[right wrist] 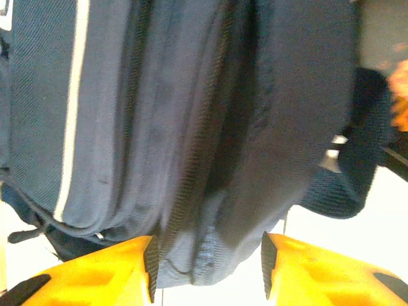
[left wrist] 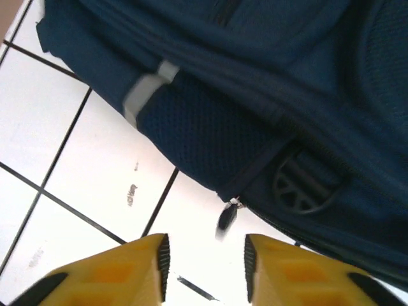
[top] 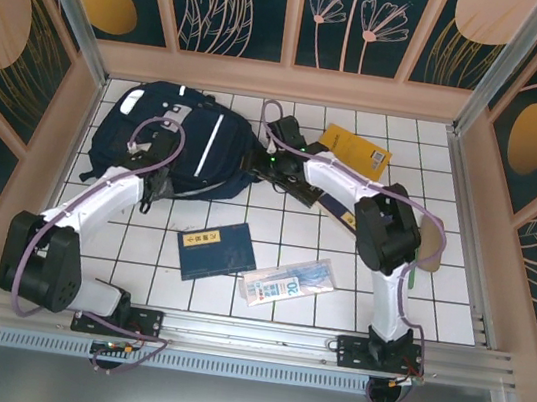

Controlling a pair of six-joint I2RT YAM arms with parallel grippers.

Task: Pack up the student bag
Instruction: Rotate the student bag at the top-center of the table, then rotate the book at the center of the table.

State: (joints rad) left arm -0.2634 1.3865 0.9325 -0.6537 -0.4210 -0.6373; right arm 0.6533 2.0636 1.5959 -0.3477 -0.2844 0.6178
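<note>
The student bag (top: 177,137) lies flat on the desk (top: 457,290) toward ten o'clock, its main zip seemingly closed. The blue book (top: 215,251) and the printed packet (top: 287,283) wait near six o'clock, well apart from it, and a yellow book (top: 355,148) lies toward one o'clock.

The left claw (left wrist: 205,255) stands half wide and holds nothing; the zipper pull (left wrist: 227,215) hangs just ahead at twelve o'clock, slightly right of centre. The right claw (right wrist: 207,261) is also parted, with the bag's edge fabric lying loose between its jaws, unclamped.

The step looks like opening the zip. It would go best if the right claw pinches the fabric firmly beside the zip track to anchor the bag. The left claw should shift a touch right, close squarely on the pull, then draw it along the track rather than upward.
</note>
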